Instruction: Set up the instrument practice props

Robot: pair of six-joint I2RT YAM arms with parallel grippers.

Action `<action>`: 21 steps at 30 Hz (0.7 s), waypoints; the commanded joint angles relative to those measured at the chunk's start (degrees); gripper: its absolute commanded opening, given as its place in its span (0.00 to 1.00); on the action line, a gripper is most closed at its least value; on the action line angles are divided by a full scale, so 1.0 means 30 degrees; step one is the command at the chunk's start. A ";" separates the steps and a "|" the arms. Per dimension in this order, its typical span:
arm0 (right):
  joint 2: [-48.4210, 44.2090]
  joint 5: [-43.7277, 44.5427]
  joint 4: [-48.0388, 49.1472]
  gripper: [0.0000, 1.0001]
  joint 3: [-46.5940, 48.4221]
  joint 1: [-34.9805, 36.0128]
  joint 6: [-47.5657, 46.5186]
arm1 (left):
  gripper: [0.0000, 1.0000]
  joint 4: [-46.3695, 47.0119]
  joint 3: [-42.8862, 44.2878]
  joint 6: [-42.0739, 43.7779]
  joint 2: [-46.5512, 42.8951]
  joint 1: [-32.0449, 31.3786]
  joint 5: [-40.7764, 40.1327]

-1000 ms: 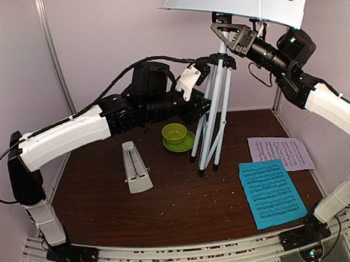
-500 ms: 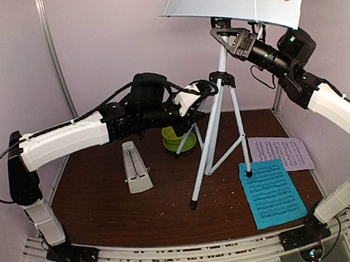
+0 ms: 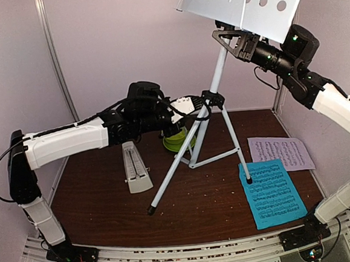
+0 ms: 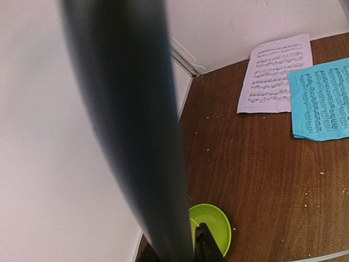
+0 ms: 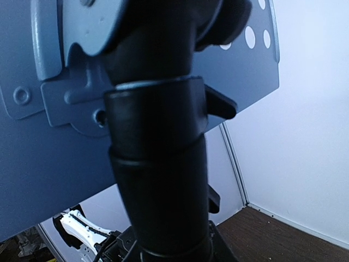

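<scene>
At the back, the right gripper (image 3: 226, 34) clamps the tilted pale perforated music stand on silver tripod (image 3: 219, 70). The left gripper (image 3: 197, 105) grips the tripod near its hub. A swinging leg could strike the lime-green bowl (image 3: 175, 144).

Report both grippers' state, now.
Left gripper: closed on the music stand, by its tripod hub.
Right gripper: closed on the music stand's post, just under the perforated desk.

Soft, even light, faint shadows — in the 2 wrist views the music stand (image 4: 131, 136) looms dark, blurred.
</scene>
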 commanded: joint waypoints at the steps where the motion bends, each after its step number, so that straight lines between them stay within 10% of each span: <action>1: -0.1462 -0.1969 0.0972 0.00 0.1993 0.0288 0.0990 | 0.02 0.2347 -0.1039 0.2023 -0.0339 0.0438 -0.2263; 21: 0.3475 -0.5772 0.4063 0.00 0.4794 0.0994 -0.0045 | 0.07 0.5451 -0.2438 -0.2845 0.0539 0.0453 -0.8258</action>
